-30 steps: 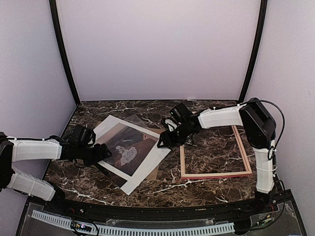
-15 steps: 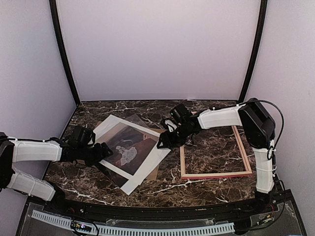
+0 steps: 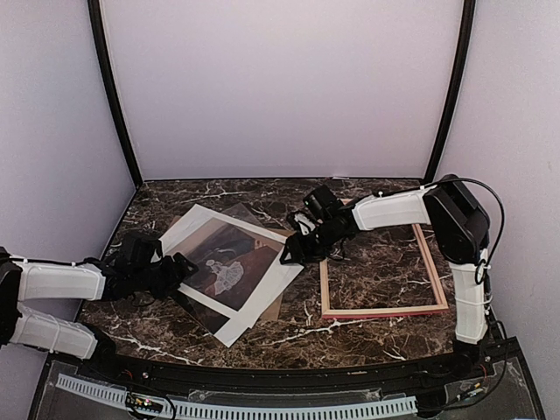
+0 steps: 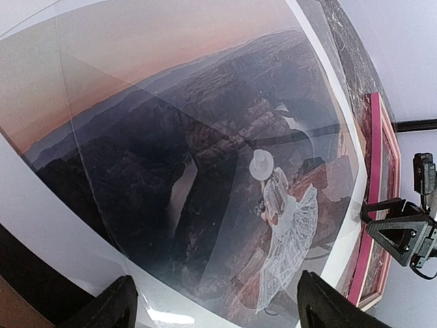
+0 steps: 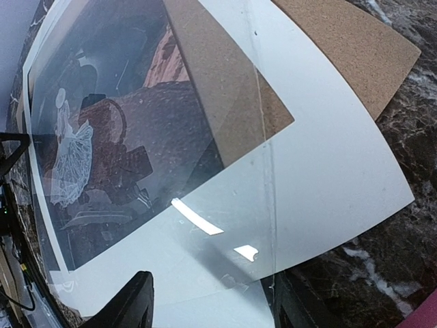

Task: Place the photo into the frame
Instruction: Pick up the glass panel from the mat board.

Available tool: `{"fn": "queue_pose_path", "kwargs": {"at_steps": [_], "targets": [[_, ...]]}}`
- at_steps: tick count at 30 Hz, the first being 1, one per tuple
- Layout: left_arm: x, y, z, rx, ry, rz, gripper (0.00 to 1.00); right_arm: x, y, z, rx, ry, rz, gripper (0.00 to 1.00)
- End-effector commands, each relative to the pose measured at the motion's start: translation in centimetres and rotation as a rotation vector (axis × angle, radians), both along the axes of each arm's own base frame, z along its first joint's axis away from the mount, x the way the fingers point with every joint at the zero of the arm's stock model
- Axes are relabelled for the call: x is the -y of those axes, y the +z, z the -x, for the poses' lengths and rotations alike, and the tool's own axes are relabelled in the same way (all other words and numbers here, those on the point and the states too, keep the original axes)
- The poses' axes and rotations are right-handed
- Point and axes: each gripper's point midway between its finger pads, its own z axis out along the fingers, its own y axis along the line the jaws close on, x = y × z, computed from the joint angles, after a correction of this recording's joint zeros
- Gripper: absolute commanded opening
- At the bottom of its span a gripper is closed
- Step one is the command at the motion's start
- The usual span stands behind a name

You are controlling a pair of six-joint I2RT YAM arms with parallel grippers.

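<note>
Top external view: the dark reddish-brown rectangular photo (image 3: 219, 262) lies left of centre, its edges partly hidden under a white card mat border (image 3: 262, 293) and a clear glossy sheet (image 5: 198, 217), with a brown cardboard board (image 5: 348, 41) beneath. At right, the thin pink wooden frame (image 3: 385, 310) encloses only marble tabletop (image 3: 350, 337). The left gripper (image 3: 182, 266) gapes wide at the stack's left edge. The right gripper (image 3: 287, 255), its fingertips visible at the bottom of its wrist view, is spread over the stack's right corner.
</note>
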Motion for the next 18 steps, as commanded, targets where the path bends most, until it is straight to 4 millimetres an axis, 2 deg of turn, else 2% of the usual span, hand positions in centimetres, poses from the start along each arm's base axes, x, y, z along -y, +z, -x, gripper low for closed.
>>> {"fn": "queue_pose_path", "kwargs": {"at_steps": [1,8,18], "targets": [[0.9,-0.4,1.4,-0.049,-0.007,0.095,0.83,-0.9,0.2,1.5,-0.041,0.036,-0.044,0.59],[1.6,0.5,1.2,-0.041,-0.006,0.195,0.83,-1.0,0.5,1.8,-0.045,0.032,-0.062,0.55],[2.3,2.0,0.3,0.007,-0.025,0.268,0.82,-1.3,2.1,1.6,-0.016,0.053,-0.087,0.54]]}}
